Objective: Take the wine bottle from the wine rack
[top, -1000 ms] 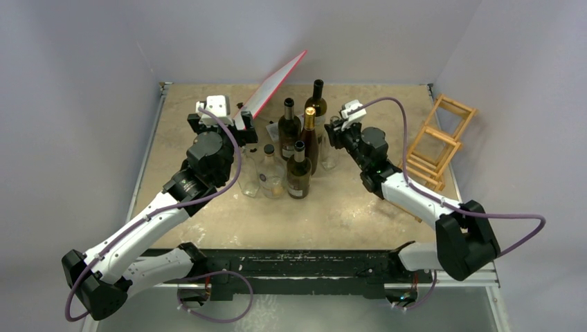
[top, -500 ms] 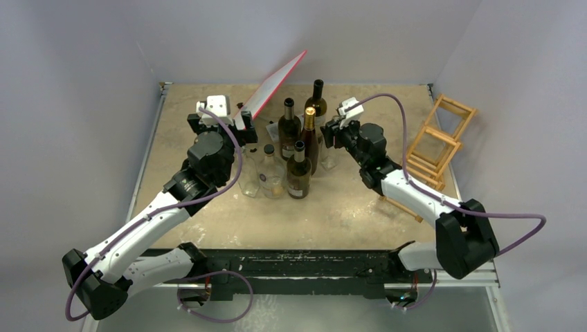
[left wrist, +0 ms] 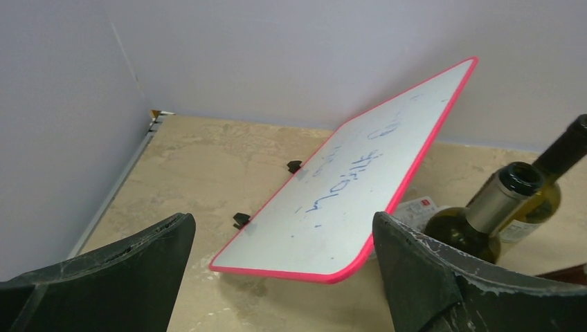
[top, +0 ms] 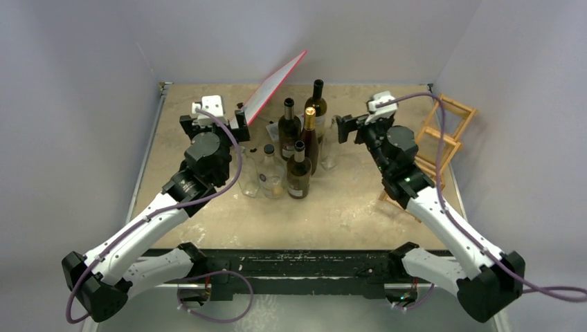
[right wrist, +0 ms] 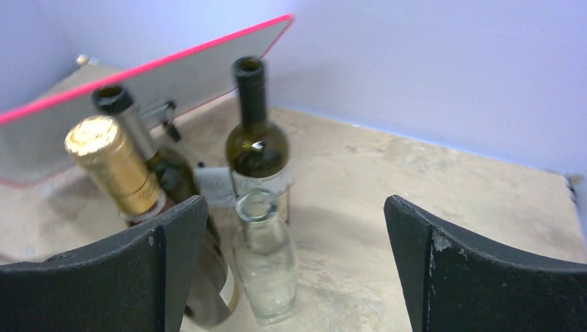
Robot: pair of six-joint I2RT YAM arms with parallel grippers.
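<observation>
The pale-latticed wine rack (top: pixel 448 137) is shown only overhead, far right; left gripper (left wrist: pixel 280 232) and right gripper (right wrist: pixel 295 207) are splayed, empty.

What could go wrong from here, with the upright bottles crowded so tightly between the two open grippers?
The open right gripper faces the clear glass bottle, which stands close to the gold-foil-topped dark bottle and the dark green bottle; a nudge could topple several.
The open left gripper is near the tilted red-edged white board; a bump might tip it onto the bottles.
The right arm passes close by the light wooden lattice rack and may knock it.
</observation>
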